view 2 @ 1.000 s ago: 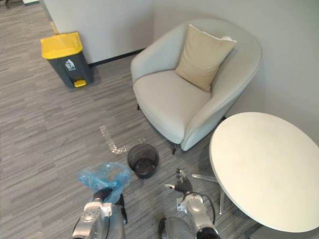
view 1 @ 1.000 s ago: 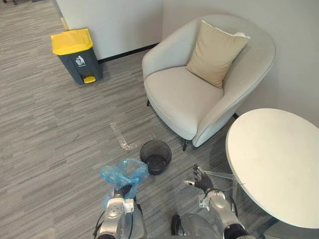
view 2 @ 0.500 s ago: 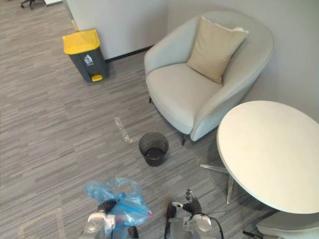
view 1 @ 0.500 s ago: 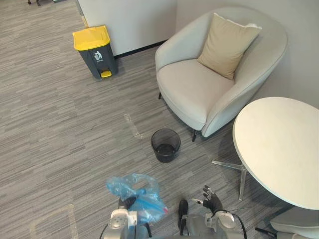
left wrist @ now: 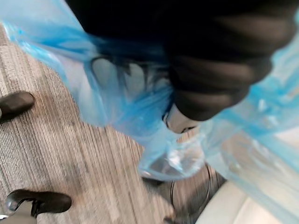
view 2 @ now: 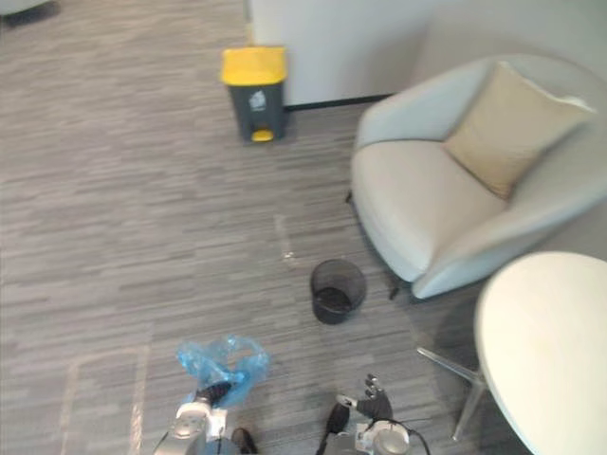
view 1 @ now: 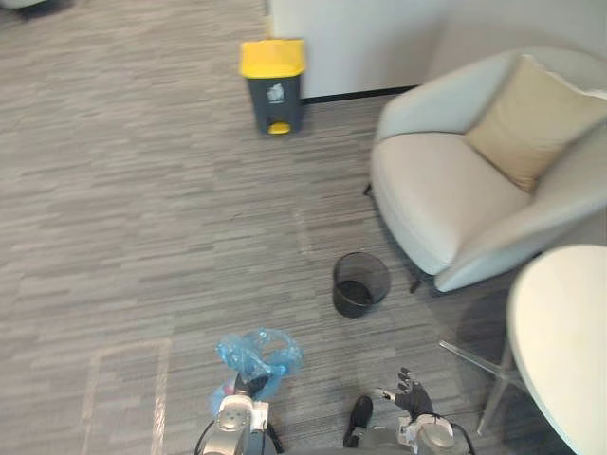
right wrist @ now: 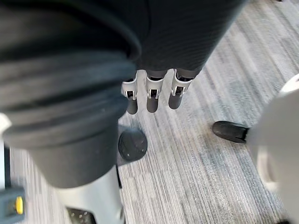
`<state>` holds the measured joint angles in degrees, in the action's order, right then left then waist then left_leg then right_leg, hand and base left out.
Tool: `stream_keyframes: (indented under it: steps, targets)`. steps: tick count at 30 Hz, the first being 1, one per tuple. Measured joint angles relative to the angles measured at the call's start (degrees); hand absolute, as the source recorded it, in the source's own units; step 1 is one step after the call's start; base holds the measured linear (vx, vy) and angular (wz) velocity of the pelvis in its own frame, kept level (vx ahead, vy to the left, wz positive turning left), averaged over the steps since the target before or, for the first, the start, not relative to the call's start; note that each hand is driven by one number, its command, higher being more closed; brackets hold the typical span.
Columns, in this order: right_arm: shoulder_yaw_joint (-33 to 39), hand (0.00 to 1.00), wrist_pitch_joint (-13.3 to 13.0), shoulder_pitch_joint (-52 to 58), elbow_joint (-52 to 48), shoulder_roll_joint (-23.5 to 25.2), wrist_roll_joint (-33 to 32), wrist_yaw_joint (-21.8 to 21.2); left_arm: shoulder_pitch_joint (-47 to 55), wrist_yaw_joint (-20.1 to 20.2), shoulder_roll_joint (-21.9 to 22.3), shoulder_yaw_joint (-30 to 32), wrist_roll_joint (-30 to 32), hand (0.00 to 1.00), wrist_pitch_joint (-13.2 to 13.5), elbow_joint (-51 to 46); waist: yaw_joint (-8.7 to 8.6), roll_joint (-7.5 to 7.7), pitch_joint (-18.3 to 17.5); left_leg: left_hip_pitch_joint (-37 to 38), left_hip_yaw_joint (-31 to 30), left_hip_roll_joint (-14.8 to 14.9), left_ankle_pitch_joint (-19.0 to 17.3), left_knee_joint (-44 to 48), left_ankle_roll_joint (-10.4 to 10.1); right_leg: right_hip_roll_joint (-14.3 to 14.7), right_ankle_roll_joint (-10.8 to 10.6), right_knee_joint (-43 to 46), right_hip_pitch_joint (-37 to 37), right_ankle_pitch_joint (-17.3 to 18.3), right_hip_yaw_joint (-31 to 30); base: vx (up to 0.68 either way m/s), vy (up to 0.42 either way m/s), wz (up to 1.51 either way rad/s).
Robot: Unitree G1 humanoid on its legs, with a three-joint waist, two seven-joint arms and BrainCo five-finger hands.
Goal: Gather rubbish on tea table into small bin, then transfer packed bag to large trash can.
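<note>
Counted, there is one blue plastic bag [view 1: 258, 353], one small black mesh bin [view 1: 361, 284], one large grey trash can with a yellow lid [view 1: 273, 83], one pale armchair [view 1: 432, 194] with one tan cushion [view 1: 531, 118], and one round white table [view 1: 569, 351]. Nearest the robot, the left hand [view 1: 248, 386] is low in the eye views, left of centre, raised in front of the body with its dark cover just under the bag. It is closed on the bunched blue plastic, so the bag is in this hand. In the left wrist view the bag [left wrist: 140, 112] drapes around and past the dark cover and hangs above the grey striped carpet. What it contains cannot be made out. The right hand [view 1: 410, 391] is at about the same nearness, right of centre and well apart from the bag. It holds nothing. In the right wrist view its fingers [right wrist: 150, 95] hang straight, side by side, pointing down at the carpet, relaxed and loosely spread. The table is to the robot's right, with its rim near the right hand's side of the scene. Farther out, the small bin stands upright on the carpet between the bag and the armchair, just beside the chair's front edge and clear of both hands. The armchair sits beyond the table, with the cushion leaning against its back. A pale strip [view 1: 302, 230] lies on the floor beyond the small bin. Farthest away, the large trash can stands against the wall with its lid closed, well apart from the bag and everything else.
</note>
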<state>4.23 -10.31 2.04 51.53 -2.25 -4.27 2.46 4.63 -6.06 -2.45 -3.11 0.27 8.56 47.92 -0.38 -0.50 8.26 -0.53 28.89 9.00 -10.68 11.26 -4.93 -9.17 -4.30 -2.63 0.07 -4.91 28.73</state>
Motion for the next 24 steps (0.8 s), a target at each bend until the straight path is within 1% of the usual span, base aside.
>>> stream_keyframes:
  steps: [1,2,3,4,5,6,7,8,10,11,12,13,14,15,16,17,18,19,20,21,22,23,24]
  targets:
    - [-0.12,0.00,0.00,-0.29,-0.07,0.06,0.17,0.03,0.62,0.01,-0.17,0.02,0.00,1.00,0.00,-0.01,0.10,-0.08,0.07,0.25,0.00,-0.32,-0.77,0.38,0.22,-0.74,-0.70,1.26,-0.08,0.68,0.13,0.13,0.288,0.11]
    - [-0.47,0.00,0.10,-0.82,-0.04,0.08,1.02,0.01,1.27,0.04,-0.11,0.20,-0.04,1.00,-0.01,-0.06,0.40,-0.34,0.23,0.32,-0.06,-0.69,-2.57,1.43,0.76,-2.64,-1.57,5.58,-1.06,3.22,0.36,0.08,0.231,0.06]
    - [-0.55,0.00,0.17,-1.01,-0.04,0.16,1.38,0.04,1.83,0.03,-0.02,0.39,-0.32,1.00,0.01,-0.14,0.45,-0.28,0.31,0.43,-0.25,-1.17,-4.41,2.40,1.24,-4.70,-2.03,10.31,-2.45,6.09,0.08,0.12,0.300,0.23]
    - [-0.69,0.00,0.19,-1.03,-0.23,0.32,2.02,0.11,2.66,0.02,-0.16,0.51,-0.36,1.00,-0.03,-0.11,0.44,0.05,0.41,0.54,-1.85,-2.68,-6.51,3.69,1.57,-8.14,-1.99,17.99,-4.32,10.11,-0.56,0.16,0.277,0.50]
    - [-0.81,0.00,0.29,-0.22,-0.73,0.23,2.06,0.23,3.21,-0.04,-0.21,0.46,-0.42,1.00,-0.02,-0.41,0.15,0.53,0.51,1.02,-4.13,-4.71,-8.00,4.07,2.44,-12.00,-0.61,26.59,-6.67,11.49,-2.32,0.24,0.325,0.85]
    - [-0.96,0.00,0.58,0.45,-0.82,0.04,2.07,0.45,3.37,-0.14,-0.20,0.41,-0.47,1.00,0.00,-0.73,-0.55,0.85,0.99,2.34,-6.15,-6.38,-8.83,3.96,3.94,-14.94,2.26,37.26,-10.53,9.87,-7.10,0.24,0.258,0.86]
    - [-0.70,0.00,0.63,0.60,-1.64,-0.03,2.07,0.49,3.56,-0.25,-0.26,0.30,-0.50,1.00,-0.02,-1.26,-0.62,0.65,1.27,3.62,-7.65,-6.68,-9.51,3.98,4.28,-14.65,2.60,42.15,-13.10,11.84,-10.53,0.31,0.225,0.70]
    - [-0.54,0.00,0.62,-0.20,-1.61,0.08,2.15,0.72,3.77,-0.43,-0.88,0.47,-0.51,1.00,-0.11,-1.32,-0.75,0.32,1.52,5.05,-8.21,-6.16,-10.28,3.88,4.44,-12.18,1.59,45.28,-15.34,15.97,-12.46,0.29,0.122,0.43]
    - [-1.29,0.00,0.58,-0.74,-1.36,-0.03,2.15,0.86,3.68,-0.52,-1.61,1.09,-0.51,1.00,-0.34,-1.14,-0.70,0.04,1.70,6.85,-9.35,-5.01,-11.22,3.26,4.15,-6.43,2.65,46.17,-18.18,19.54,-12.14,0.41,0.066,0.43]
    - [-1.48,0.00,0.57,-0.92,-1.29,-0.16,2.12,0.93,3.00,-0.67,-1.58,1.25,-0.49,1.00,-0.46,-0.89,-0.93,-0.32,2.11,8.77,-10.89,-4.63,-11.36,1.58,4.17,-2.39,3.24,45.54,-20.83,20.47,-11.14,0.55,0.033,0.75]
    - [-1.54,0.00,0.60,-1.09,-1.77,-0.32,1.91,0.85,2.02,-0.75,-1.35,1.18,-0.47,1.00,-0.47,-0.53,-1.46,-0.92,2.55,10.37,-12.59,-4.26,-11.32,-0.26,4.13,0.44,3.72,43.86,-23.11,20.55,-9.38,0.50,0.013,0.85]
    - [-1.57,0.00,0.28,-1.23,-2.88,-0.60,2.07,0.96,1.31,-0.78,-1.17,1.19,-0.45,1.00,-0.47,-0.38,-2.20,-1.33,2.96,11.46,-13.69,-3.93,-11.32,-1.26,4.12,2.09,4.11,42.04,-24.75,20.25,-7.86,0.55,-0.011,0.99]
    - [-1.55,0.00,0.20,-0.97,-3.30,-0.93,2.07,0.96,0.32,-0.79,-1.17,1.18,-0.39,1.00,-0.46,0.11,-3.09,-1.37,3.47,13.50,-15.00,-3.84,-11.30,-2.07,4.05,4.36,4.99,38.46,-26.64,18.77,-7.02,0.61,-0.031,0.98]
    - [-1.56,0.00,0.21,-0.22,-3.27,-1.18,2.07,0.96,0.14,-0.78,-1.33,1.17,-0.36,1.00,-0.38,0.09,-3.44,-1.01,3.34,15.75,-16.10,-4.02,-11.86,-2.11,2.31,6.56,6.41,32.62,-26.49,14.51,-7.59,0.65,-0.042,1.04]
    - [-1.47,0.00,0.09,0.87,-3.38,-1.51,2.06,0.88,0.08,-0.70,-1.30,1.20,-0.32,1.00,-0.31,0.25,-3.74,-0.44,3.14,17.13,-17.22,-4.00,-12.71,-1.56,0.77,7.25,12.69,30.54,-25.82,9.53,-8.51,0.84,-0.052,0.77]
    - [0.03,0.00,0.12,0.28,-3.34,-2.51,1.96,0.80,-0.41,-0.85,-0.13,1.65,-0.27,1.00,-0.30,1.06,-3.53,-3.44,2.91,16.52,-17.66,-1.52,-13.31,2.23,-0.61,7.53,12.60,33.63,-25.24,12.49,-6.84,0.70,-0.056,0.68]
    - [1.33,0.00,0.02,0.06,-3.36,-2.55,1.94,0.83,-1.59,-0.66,-0.13,1.42,-0.22,1.00,-0.19,1.08,-3.66,-3.31,3.13,12.88,-17.88,-1.05,-10.59,10.36,-3.84,6.68,12.00,34.50,-24.17,15.53,-6.75,0.81,-0.100,0.47]
    - [1.62,0.00,0.16,0.05,-3.30,-2.62,1.93,0.80,-2.06,-0.62,-0.01,1.42,-0.14,1.00,-0.22,1.10,-3.75,-3.25,3.47,10.38,-17.96,-0.77,-6.94,16.87,-3.95,6.27,11.78,33.79,-22.35,16.51,-6.81,0.66,-0.113,0.42]
    - [1.59,0.00,0.45,0.39,-3.11,-2.34,1.92,0.75,-2.38,-0.45,0.12,1.81,0.14,1.00,-0.19,1.00,-3.65,-3.19,4.55,6.75,-18.28,0.45,-2.33,27.86,-2.81,6.57,11.19,30.67,-17.57,17.23,-7.31,0.78,-0.095,0.17]
    - [1.61,0.00,0.89,1.12,-3.13,-1.21,1.92,0.68,-2.17,-0.30,0.41,2.25,0.31,1.00,-0.18,0.35,-3.67,-2.74,5.36,3.99,-16.42,2.32,-4.57,37.22,-1.24,7.28,11.17,26.74,-11.43,17.22,-7.71,0.63,-0.038,0.08]
    - [1.93,0.00,0.79,1.54,-3.46,-0.56,1.81,0.69,-2.02,-0.29,0.42,2.48,0.42,1.00,-0.14,-0.39,-3.52,-1.89,5.73,2.31,-14.92,2.98,-6.02,40.17,-0.53,7.18,11.16,24.64,-7.85,17.21,-8.18,0.56,-0.011,0.02]
    - [2.21,0.00,0.74,1.65,-3.37,-0.07,1.71,0.78,-1.78,-0.26,0.51,2.62,0.69,1.00,-0.02,-1.59,-3.27,-0.52,5.58,-0.43,-13.00,3.10,-7.64,40.92,1.03,6.68,11.15,22.20,-4.41,17.19,-9.17,0.50,-0.007,-0.15]
    - [2.19,0.00,0.65,1.37,-3.35,0.19,1.44,0.83,-1.75,-0.06,1.08,2.59,0.74,1.00,0.25,-2.66,-2.54,0.74,5.15,-4.92,-11.11,3.00,-9.52,38.18,2.14,6.09,11.14,20.37,-1.73,17.19,-10.88,0.49,0.006,-0.27]
